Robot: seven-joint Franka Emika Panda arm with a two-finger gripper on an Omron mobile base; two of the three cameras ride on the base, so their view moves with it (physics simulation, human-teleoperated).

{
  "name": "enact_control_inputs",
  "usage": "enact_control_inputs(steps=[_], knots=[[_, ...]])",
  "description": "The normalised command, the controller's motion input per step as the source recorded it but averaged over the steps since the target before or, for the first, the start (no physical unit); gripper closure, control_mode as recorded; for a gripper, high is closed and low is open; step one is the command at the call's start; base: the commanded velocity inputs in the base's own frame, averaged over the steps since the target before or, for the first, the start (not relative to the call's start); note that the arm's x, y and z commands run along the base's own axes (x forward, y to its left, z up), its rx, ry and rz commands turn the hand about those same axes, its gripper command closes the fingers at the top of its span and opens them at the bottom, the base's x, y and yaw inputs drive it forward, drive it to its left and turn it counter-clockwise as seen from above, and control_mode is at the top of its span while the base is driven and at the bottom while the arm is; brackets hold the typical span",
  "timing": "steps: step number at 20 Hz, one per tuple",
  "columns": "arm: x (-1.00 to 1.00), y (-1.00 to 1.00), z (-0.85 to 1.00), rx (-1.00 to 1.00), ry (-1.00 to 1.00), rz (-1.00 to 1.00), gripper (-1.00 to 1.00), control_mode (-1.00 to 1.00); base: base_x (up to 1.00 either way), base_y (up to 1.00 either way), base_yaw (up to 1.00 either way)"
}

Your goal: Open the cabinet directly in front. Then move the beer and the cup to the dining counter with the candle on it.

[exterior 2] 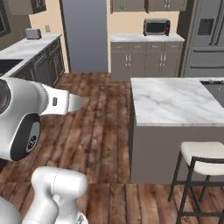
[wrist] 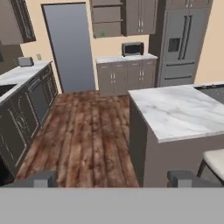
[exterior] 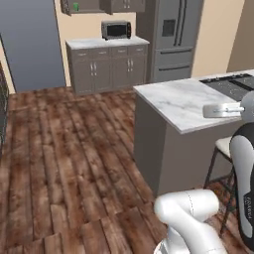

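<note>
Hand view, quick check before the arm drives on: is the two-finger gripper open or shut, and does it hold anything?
Gripper: open, the two dark finger tips standing wide apart with nothing between them; it holds nothing.

white glossy arm [exterior: 191, 218], rounded tubular links, smooth moulded shells. dark grey-black joint band on upright link [exterior: 246, 193] at right edge of left base view, faint small lettering on it. big rounded elbow housing [exterior 2: 19, 122] in right base view – white shell, black round end cap with small white mark. pale grey tapered wrist segment [exterior 2: 61, 103]. two small dark grey finger tips [wrist: 43, 179] – blocky, square-ended.
</note>
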Motion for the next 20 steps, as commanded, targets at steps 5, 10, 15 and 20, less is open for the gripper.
enact_control_inputs(steps=[5, 10, 15, 20], knots=[[0.00, 0.00, 0.00, 0.00, 0.00, 0.00, -1.00, 1.00, 0.01, 1.00, 0.25], [0.00, 0.00, 0.00, 0.00, 0.00, 0.00, -1.00, 1.00, 0.72, 0.64, 0.13], [0.00, 0.00, 0.00, 0.00, 0.00, 0.00, -1.00, 1.00, 1.00, 0.00, -0.03], [0.00, 0.00, 0.00, 0.00, 0.00, 0.00, -1.00, 1.00, 1.00, 0.00, -0.01]])
